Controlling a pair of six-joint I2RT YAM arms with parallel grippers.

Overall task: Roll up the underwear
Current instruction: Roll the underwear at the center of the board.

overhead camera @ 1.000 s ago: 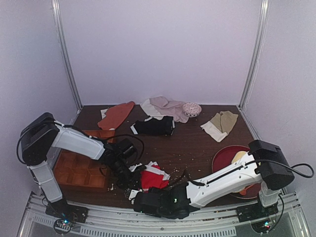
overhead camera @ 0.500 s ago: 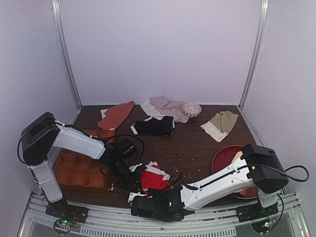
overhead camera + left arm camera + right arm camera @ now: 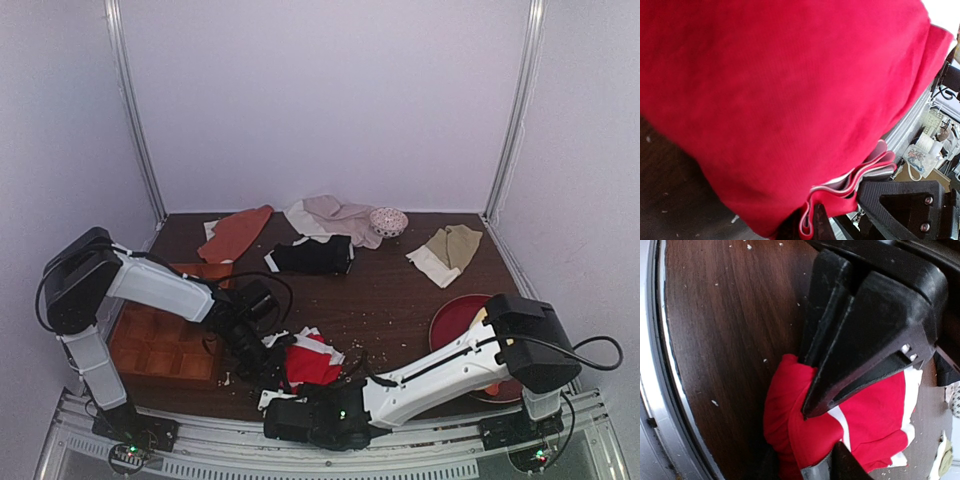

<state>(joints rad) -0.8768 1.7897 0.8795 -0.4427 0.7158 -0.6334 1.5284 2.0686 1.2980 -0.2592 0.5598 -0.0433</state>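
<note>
1. Left hand (image 3: 266,352) stays clenched on the underwear (image 3: 308,360). In the wrist view, the red hem is pinched in its grip.
2. Right hand (image 3: 283,402) has slid leftward along the near edge this past second, and its jaws have drawn in around the bundle's near side. We cannot tell yet whether they truly bite cloth.
3. The underwear hasn't budged and sits bunched at the front of the counter (image 3: 400,290). We read this as both hands setting up to tuck and turn the roll.
4. It's tight at the front, with the rail (image 3: 220,440) just beside the right hand.
5. The tray (image 3: 150,345) is near on the left, and the plate (image 3: 455,315) is off to the right.
6. Bare wood opens behind, with the black briefs (image 3: 315,255) well apart, so we'd roll that way.
</note>
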